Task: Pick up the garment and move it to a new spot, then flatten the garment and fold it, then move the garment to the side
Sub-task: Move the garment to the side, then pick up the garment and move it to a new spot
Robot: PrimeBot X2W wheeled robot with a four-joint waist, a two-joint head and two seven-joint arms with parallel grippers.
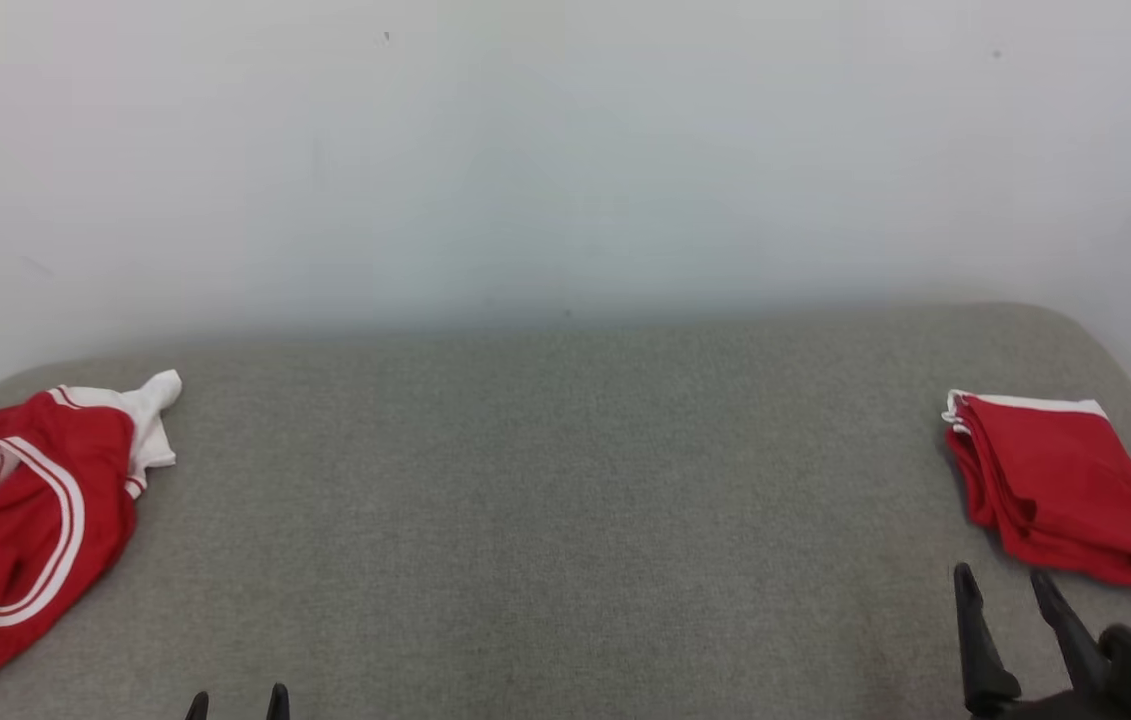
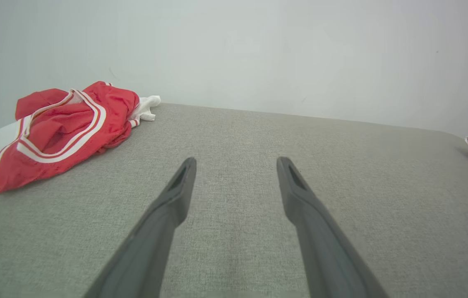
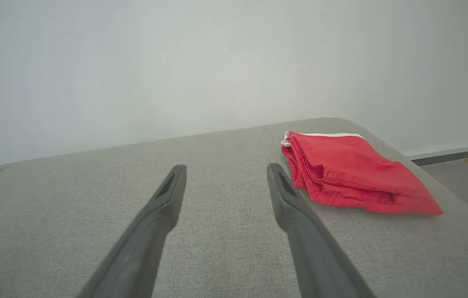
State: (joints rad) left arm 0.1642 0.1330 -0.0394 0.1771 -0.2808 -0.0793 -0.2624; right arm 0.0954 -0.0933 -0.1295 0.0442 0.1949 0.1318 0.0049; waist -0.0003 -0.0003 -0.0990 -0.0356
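Observation:
A crumpled red garment (image 1: 20, 520) with white trim lies at the left end of the grey table (image 1: 545, 500); the left wrist view shows this garment (image 2: 64, 132) ahead and to the left. At the right end rests a folded red garment (image 1: 1065, 490), seen close in the right wrist view as a neat stack (image 3: 349, 174). My left gripper (image 1: 237, 702) sits at the bottom edge, open and empty (image 2: 236, 165). Low on the right, my right gripper (image 1: 1010, 585) stands open just short of the folded garment, with nothing between its fingers (image 3: 225, 174).
A pale wall (image 1: 565, 150) rises behind the table. The table's right end is rounded, with floor (image 3: 465, 174) and a dark skirting strip beyond it. The wide grey middle lies between the two garments.

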